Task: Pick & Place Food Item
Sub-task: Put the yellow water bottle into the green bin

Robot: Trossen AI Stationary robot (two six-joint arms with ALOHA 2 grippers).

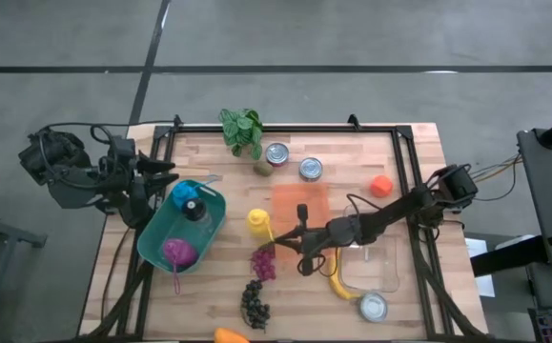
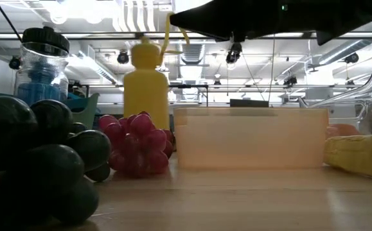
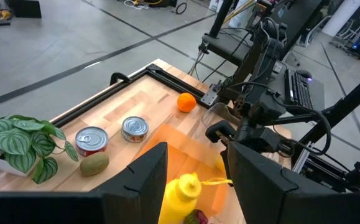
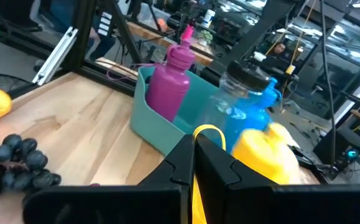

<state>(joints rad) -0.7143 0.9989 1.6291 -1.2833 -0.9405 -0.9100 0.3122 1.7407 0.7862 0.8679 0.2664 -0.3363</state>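
A yellow squeeze bottle [image 1: 257, 221] stands upright on the table's middle, its thin yellow strap rising to my right gripper [image 1: 276, 246], which is shut on it. Red grapes [image 1: 262, 264] lie just near of the bottle, black grapes [image 1: 255, 303] nearer still, and a banana [image 1: 337, 284] lies to their right. A kiwi [image 1: 262, 169] and an orange [image 1: 380, 186] lie farther back. My left gripper [image 1: 166, 171] hangs open and empty above the teal bin's [image 1: 156, 243] far end. My right gripper pinches the yellow bottle's strap [image 4: 207, 134] between its two shut fingers, which come nearly level from the table's right. The strap runs up from the bottle's cap to the fingertips [image 2: 171, 16]. The bottle [image 2: 146, 83] stands upright with its base on the table.
The teal bin holds a blue bottle [image 1: 188, 200] and a magenta bottle [image 1: 178, 252]. An orange tray [image 1: 299, 202] lies at the table's middle; two cans [image 1: 276, 153] [image 1: 311, 169] and a plant [image 1: 242, 129] stand toward the far edge. A clear container [image 1: 376, 272] and another can [image 1: 373, 307] sit near right.
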